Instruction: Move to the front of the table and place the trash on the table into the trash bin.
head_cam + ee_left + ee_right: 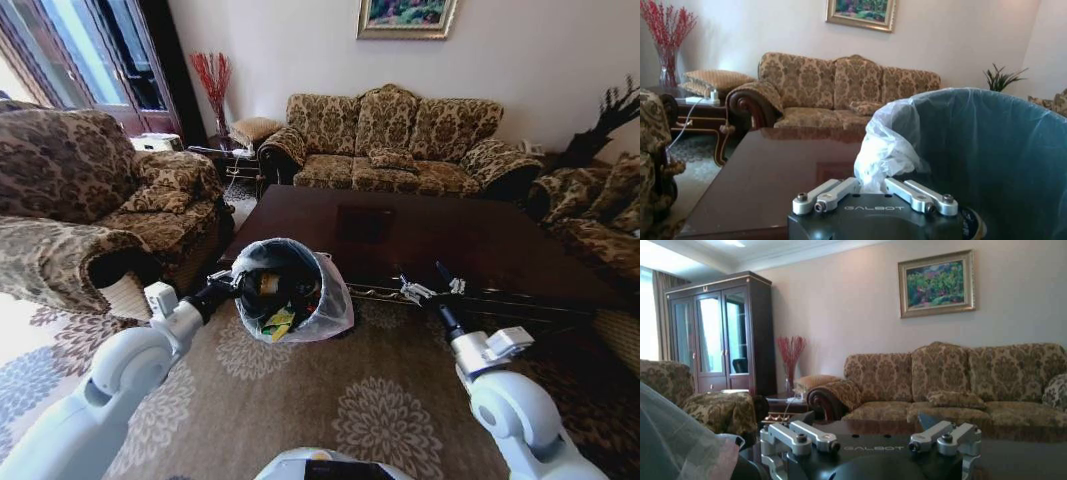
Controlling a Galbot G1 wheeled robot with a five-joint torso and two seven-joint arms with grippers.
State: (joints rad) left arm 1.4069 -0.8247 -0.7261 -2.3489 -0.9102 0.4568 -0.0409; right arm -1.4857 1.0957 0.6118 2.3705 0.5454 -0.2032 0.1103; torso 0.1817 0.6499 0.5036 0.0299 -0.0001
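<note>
Both white arms reach forward from the robot's body at the lower edge of the head view. At the table's (420,235) near left corner the left gripper (228,281) has its jaws closed on the trash bin's (291,291) rim, pinching the white plastic liner (888,150) — the bin hangs tilted toward the camera, and inside it lie trash pieces, one yellow-green (279,323) (the others I cannot tell apart). The bin overlaps the table's front edge and is high above the patterned carpet (380,400). Farther right, the right gripper (432,289) hovers at the table's front edge with its jaws spread wide, holding nothing. The dark glossy table top is bare. Behind the table's far edge stands a patterned sofa (395,145).
</note>
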